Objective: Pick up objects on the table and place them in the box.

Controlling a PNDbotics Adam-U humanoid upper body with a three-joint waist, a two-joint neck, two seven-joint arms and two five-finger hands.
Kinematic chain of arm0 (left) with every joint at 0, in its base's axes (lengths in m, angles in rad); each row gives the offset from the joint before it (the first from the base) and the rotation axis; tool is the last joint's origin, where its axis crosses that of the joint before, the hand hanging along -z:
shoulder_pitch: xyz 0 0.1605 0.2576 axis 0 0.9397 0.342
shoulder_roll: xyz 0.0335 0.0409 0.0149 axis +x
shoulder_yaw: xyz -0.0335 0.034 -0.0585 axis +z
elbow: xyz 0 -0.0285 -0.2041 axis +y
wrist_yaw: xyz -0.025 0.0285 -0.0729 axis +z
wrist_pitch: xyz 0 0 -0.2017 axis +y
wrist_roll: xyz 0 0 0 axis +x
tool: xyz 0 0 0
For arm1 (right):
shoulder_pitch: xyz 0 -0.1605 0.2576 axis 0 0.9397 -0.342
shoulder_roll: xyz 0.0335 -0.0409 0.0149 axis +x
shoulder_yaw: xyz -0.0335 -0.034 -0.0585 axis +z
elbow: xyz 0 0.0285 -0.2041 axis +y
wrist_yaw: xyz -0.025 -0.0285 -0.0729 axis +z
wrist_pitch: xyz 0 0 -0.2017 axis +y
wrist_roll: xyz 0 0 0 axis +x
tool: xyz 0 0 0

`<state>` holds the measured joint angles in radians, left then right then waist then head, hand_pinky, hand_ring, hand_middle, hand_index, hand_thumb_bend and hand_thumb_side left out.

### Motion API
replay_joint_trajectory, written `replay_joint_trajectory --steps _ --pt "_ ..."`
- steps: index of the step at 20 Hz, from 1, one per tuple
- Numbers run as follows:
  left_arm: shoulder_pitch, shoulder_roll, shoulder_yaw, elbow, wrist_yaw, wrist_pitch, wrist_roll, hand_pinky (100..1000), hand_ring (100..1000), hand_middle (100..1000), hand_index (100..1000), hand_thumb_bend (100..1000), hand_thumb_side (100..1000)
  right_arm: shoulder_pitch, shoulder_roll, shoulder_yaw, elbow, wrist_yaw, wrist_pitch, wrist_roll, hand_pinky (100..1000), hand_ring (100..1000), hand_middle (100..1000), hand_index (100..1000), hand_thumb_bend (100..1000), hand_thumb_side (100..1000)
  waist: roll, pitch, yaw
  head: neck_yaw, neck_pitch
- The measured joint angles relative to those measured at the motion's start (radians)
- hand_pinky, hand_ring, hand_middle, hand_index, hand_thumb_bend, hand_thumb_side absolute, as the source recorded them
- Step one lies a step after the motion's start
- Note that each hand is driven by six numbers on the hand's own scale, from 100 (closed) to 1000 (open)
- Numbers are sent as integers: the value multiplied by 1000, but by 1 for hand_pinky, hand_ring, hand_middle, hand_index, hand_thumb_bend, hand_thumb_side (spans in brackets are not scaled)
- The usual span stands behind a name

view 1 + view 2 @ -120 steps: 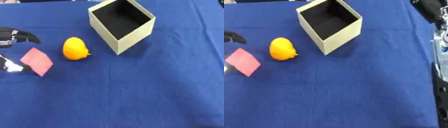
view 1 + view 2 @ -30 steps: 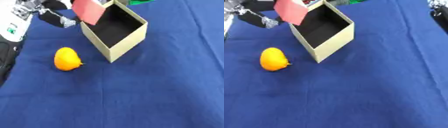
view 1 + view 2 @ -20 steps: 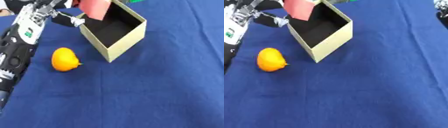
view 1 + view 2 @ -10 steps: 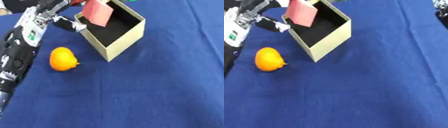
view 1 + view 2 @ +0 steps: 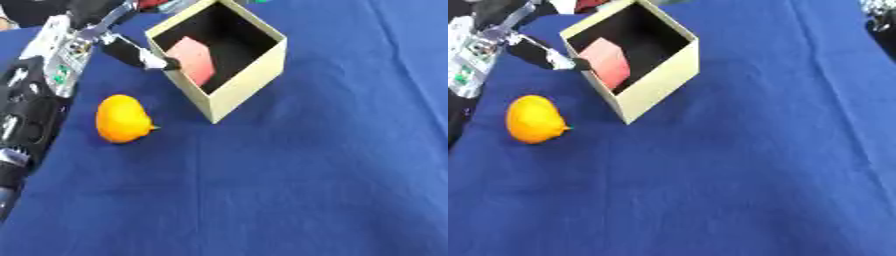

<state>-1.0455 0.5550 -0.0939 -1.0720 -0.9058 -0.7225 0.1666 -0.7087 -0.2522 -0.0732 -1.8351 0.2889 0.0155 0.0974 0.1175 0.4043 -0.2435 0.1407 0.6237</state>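
A cream cardboard box [image 5: 251, 79] with a dark inside stands tilted at the upper left of the blue table. A pink block [image 5: 194, 60] lies inside it, leaning on the near-left wall. An orange rounded fruit [image 5: 122, 120] rests on the cloth left of the box. My left hand [image 5: 80, 39] hovers beside the box's left corner, open, with one dark finger [image 5: 138, 53] stretched toward the rim and nothing in it. A dark and silver sliver of my right hand [image 5: 878, 10] shows at the top right corner.
Blue cloth [image 5: 306, 180] covers the table, with free room in front and to the right of the box. My left forearm [image 5: 26, 115] runs down the left edge, close to the fruit.
My left hand carried the pink piece over the box and let it go; it now lies inside. The hand's fingers have opened beside the rim. The fruit has not moved.
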Motion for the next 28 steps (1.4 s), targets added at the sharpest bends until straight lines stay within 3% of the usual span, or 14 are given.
replay_joint_trajectory --steps 12,15,19,24,28 --pt "8 0 0 4 21 26 56 723 789 780 871 653 425 6 0 -1 0 0 0 0 903 995 625 905 100 665 0 -1 10 -7 6" --pt "28 12 0 -26 51 44 37 727 784 775 862 611 530 18 -1 -2 0 0 2 -2 903 996 625 905 100 665 -1 -11 27 -18 19" --pt "81 62 0 -113 103 93 -113 727 778 769 859 556 656 35 -10 -8 0 0 5 -6 902 995 625 904 100 664 -3 -29 52 -36 41" --pt "157 124 7 -246 218 171 -384 734 788 779 867 614 722 49 -15 -14 0 1 7 -13 902 995 625 904 100 662 -18 -40 79 -52 54" --pt "203 155 10 -316 278 212 -520 735 787 777 864 632 750 50 -16 -19 0 3 7 -15 901 994 625 903 100 661 -30 -47 92 -55 62"
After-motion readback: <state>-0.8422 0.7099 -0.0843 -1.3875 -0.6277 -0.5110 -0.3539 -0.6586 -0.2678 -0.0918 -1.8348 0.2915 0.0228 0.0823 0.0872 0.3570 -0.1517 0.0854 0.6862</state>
